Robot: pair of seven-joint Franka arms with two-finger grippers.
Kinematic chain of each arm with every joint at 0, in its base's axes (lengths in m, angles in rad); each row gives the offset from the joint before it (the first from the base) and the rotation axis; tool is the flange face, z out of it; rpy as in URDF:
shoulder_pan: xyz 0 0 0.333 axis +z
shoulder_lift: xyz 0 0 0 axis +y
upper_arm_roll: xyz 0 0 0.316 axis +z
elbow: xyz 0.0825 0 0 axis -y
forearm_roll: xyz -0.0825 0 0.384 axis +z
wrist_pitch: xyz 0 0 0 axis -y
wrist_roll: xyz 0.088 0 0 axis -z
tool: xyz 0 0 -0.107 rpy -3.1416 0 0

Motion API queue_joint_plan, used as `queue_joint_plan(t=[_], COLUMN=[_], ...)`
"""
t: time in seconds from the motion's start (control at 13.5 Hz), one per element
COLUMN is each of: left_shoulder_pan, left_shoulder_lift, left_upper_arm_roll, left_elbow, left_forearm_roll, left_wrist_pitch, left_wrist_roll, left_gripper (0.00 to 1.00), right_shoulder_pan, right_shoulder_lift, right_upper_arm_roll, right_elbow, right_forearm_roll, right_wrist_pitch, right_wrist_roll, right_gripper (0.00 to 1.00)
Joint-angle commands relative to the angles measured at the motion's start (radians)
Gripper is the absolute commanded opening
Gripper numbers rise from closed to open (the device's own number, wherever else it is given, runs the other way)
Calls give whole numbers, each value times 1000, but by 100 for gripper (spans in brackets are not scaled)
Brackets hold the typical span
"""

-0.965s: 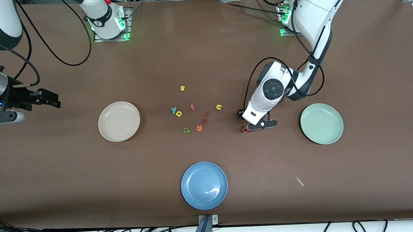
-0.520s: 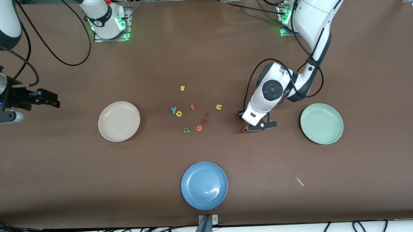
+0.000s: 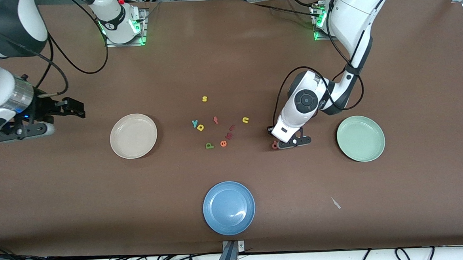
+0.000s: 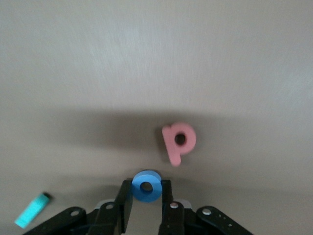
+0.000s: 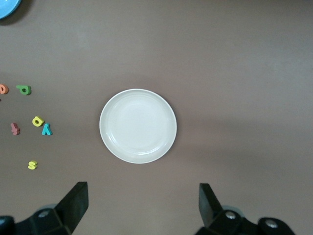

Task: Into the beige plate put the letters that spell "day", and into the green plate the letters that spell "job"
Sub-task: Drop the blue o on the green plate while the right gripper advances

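Observation:
My left gripper (image 4: pixel 146 185) is low over the table, shut on the blue "o" (image 4: pixel 138 192), between the loose letters and the green plate (image 3: pixel 360 138). The pink "b" (image 4: pixel 178 142) lies just past its fingertips and shows beside the hand (image 3: pixel 274 145). The teal "j" (image 4: pixel 32 210) lies close by. My right gripper (image 5: pixel 142 196) hangs open and empty over bare table beside the beige plate (image 3: pixel 133 136). The teal "y" (image 3: pixel 194 123), yellow "a" (image 3: pixel 200 127) and green "d" (image 3: pixel 209 146) lie in the middle cluster.
A blue plate (image 3: pixel 229 207) sits nearest the front camera. Other letters lie in the cluster: yellow "s" (image 3: pixel 204 99), yellow "n" (image 3: pixel 245 120), orange "e" (image 3: pixel 223 143) and dark red ones (image 3: pixel 230 135). A small pale scrap (image 3: pixel 335 202) lies near the front edge.
The left gripper's fingers have closed onto the blue "o". The right arm has swung in toward the beige plate.

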Motion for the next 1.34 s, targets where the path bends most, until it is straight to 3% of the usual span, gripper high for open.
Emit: queue_joint_plan(t=[0.0,0.07,0.45,0.59,0.82,0.97,1.11,1.19,1.26], left_shoulder_pan=[69,109,350,460,566,589,595,595,595], left_shoulder_lift=[-123,-160,-221,-209,-149,-87,-65,-62,-59], left_upper_arm_roll=[0,0,0,0,2,0,0,0,0], left_elbow=[7,19,31,22,23,22,23,26,29], left_forearm_roll=[33,33,33,35,42,136,139,138,137], left_wrist_pitch=[-120,-191,-403,-406,-396,-350,-336,-337,-336], left_wrist_roll=[-8,23,370,522,659,664,664,659,656], left_gripper=[8,8,8,9,9,9,10,14,26], right_shoulder_pan=[54,89,99,109,115,115,115,115,115], right_shoulder_lift=[85,99,204,229,228,229,234,237,244], right_upper_arm_roll=[-2,-2,184,239,319,351,369,377,382], right_elbow=[69,71,43,-10,-162,-242,-305,-319,-328], right_forearm_roll=[4,9,0,-17,-152,-184,-249,-272,-289], right_wrist_pitch=[0,25,209,298,463,552,620,631,639], right_wrist_roll=[17,109,436,531,657,740,807,835,840], right_gripper=[100,100,100,100,100,100,100,100,100])
